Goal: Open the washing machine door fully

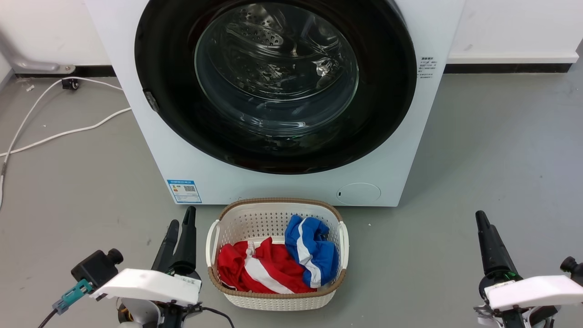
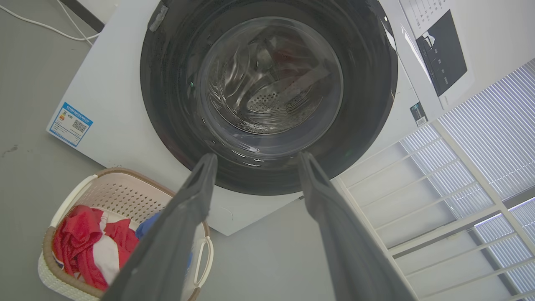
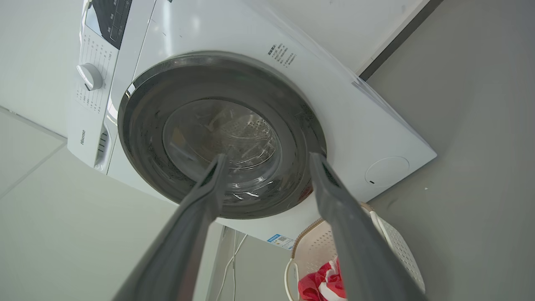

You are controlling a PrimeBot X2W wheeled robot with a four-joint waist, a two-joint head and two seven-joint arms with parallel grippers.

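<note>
Left gripper [image 1: 181, 217] and right gripper [image 3: 267, 155] are held open and empty at near left and near right. Far ahead, the door [image 1: 387, 91] seems shut flush against the washing machine [image 1: 182, 159]; a laundry basket [image 1: 273, 202] is set just before it.

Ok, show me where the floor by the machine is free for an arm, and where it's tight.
Free: bare floor between the laundry basket and the right gripper, up past the washing machine's right side; also between the left gripper and the machine's front, with white cables further left. Crowded: below the washing machine door, where the basket sits.
</note>
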